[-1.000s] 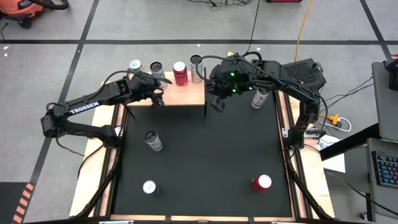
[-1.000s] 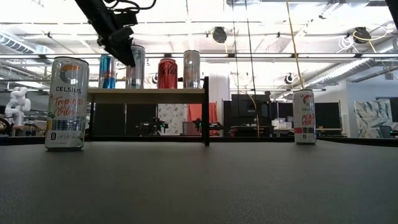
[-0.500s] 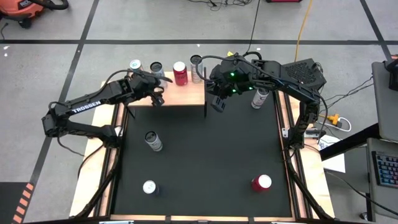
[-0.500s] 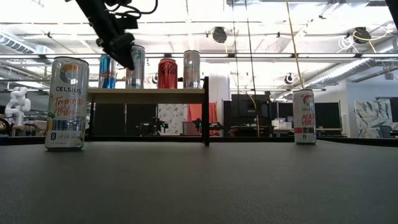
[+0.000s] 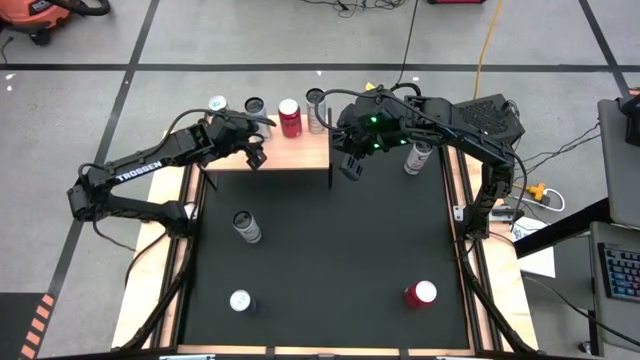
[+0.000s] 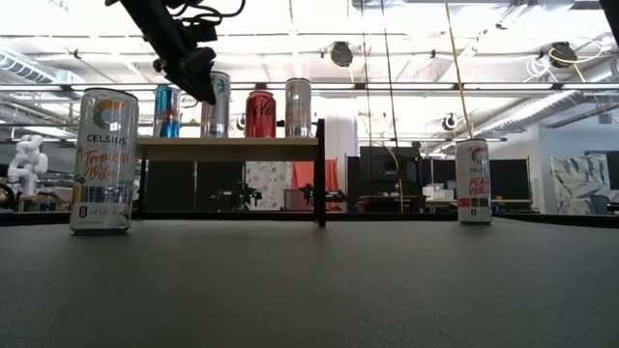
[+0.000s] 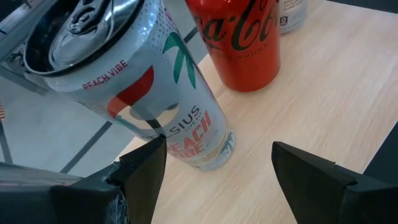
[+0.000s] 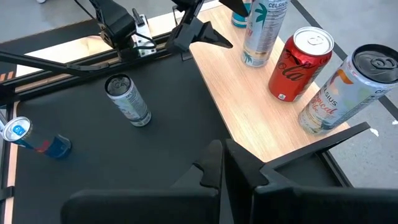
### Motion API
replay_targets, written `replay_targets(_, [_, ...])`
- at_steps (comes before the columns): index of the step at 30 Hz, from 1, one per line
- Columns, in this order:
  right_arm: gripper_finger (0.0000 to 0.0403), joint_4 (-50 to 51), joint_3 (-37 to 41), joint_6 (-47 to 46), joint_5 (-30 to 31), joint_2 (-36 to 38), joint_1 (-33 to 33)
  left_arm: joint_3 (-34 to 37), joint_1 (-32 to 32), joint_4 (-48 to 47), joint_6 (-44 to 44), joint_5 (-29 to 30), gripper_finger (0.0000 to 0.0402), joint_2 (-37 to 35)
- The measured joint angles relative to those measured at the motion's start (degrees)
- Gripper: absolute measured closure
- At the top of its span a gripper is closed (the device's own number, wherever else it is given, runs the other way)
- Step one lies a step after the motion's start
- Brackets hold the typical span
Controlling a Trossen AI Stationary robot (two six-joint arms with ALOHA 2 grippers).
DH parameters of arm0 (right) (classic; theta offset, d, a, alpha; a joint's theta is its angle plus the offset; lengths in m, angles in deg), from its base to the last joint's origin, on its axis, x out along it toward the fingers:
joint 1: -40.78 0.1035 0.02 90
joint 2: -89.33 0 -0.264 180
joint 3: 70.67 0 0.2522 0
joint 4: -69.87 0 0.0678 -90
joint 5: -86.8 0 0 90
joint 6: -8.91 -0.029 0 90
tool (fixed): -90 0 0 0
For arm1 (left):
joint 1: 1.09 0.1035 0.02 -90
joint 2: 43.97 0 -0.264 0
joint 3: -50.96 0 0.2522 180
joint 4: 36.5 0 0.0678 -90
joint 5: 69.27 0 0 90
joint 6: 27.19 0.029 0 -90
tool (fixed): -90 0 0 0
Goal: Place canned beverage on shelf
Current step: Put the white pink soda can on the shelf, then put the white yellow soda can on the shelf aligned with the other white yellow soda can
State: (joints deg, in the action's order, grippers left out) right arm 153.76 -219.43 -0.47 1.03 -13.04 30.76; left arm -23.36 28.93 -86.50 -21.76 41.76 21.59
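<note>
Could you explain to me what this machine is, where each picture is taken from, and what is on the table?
Two robot arms work at a black table. One camera looks straight down, one sits at table height, and one rides on each wrist. The left gripper stands open at the small wooden shelf, beside the Peach Vibe can it holds nothing. A red cola can stands next to it. The right gripper is shut and empty near the shelf's other end. More cans wait on the table, such as the Tropical Vibe can.
</note>
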Motion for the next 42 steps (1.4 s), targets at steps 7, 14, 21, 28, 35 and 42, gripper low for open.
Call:
replay_targets(7, [0.0403, 0.0, 0.0, -0.2, 0.0, 0.0, 0.0, 0.0, 0.1, 0.0, 0.1, 0.1, 0.011, 0.0])
replay_targets(14, [0.0403, 0.0, 0.0, -0.4, 0.0, 0.0, 0.0, 0.0, 1.2, -0.1, 1.0, 0.4, 0.011, 0.0])
replay_targets(21, [0.0403, 0.0, 0.0, -0.4, 0.0, 0.0, 0.0, 0.0, 2.4, -0.2, 1.0, 0.4, 0.011, 0.0])
replay_targets(28, [0.0403, 0.1, 0.0, -0.4, 0.0, 0.0, 0.0, 0.0, 1.0, -2.2, 0.9, -4.0, 0.011, -0.7])
replay_targets(35, [0.0403, 5.6, 0.0, -2.4, 0.0, 0.0, 0.0, 0.0, -4.6, -11.5, -3.6, -11.6, 0.011, -6.0])
replay_targets(42, [0.0403, 15.1, 0.0, -6.1, 0.0, 0.0, 1.1, 0.0, -10.3, -20.0, -9.6, -18.9, 0.011, -11.7])
